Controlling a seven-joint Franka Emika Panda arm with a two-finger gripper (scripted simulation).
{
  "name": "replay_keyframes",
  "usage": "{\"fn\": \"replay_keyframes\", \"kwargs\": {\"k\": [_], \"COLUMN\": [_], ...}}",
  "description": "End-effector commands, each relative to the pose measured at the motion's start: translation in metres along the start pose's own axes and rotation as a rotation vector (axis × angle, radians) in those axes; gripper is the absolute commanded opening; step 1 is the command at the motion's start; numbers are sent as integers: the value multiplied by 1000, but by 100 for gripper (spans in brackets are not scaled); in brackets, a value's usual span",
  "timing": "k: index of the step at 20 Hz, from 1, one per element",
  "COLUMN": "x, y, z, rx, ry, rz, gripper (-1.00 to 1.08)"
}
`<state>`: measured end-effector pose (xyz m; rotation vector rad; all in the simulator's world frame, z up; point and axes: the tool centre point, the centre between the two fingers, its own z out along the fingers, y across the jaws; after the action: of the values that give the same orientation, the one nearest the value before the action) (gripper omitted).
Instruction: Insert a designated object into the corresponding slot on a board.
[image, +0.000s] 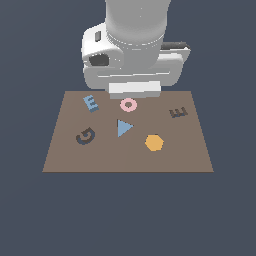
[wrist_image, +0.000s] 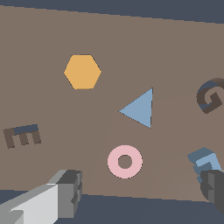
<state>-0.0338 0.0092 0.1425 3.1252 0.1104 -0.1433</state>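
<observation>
The light-blue E block (image: 90, 103) lies flat on the brown board (image: 125, 157), near the far corner on the exterior view's left. The dark brown E-shaped slot (image: 178, 112) is on the opposite side of the board and has nothing in it. The arm's white hand (image: 134, 75) hovers above the board's far edge and hides its fingers from the exterior view. In the wrist view my gripper (wrist_image: 140, 192) is open wide with nothing between the jaws. One finger (wrist_image: 213, 189) overlaps the edge of the blue E (wrist_image: 204, 160). The slot (wrist_image: 22, 135) lies well beyond the other finger (wrist_image: 68, 192).
A pink ring (image: 128, 105), a blue triangle (image: 124, 127) and an orange hexagon (image: 154, 142) sit in the board's middle. A dark G shape (image: 85, 136) lies on the exterior view's left. Dark flat floor surrounds the board.
</observation>
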Motion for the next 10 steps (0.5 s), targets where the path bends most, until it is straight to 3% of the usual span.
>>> {"fn": "replay_keyframes", "kwargs": {"k": [1,10], "x": [0,-7], "y": [0,10], "z": [0,8], "rx": [0,-1], "ry": [0,8], "rz": [0,-38], "gripper": [100,100]}}
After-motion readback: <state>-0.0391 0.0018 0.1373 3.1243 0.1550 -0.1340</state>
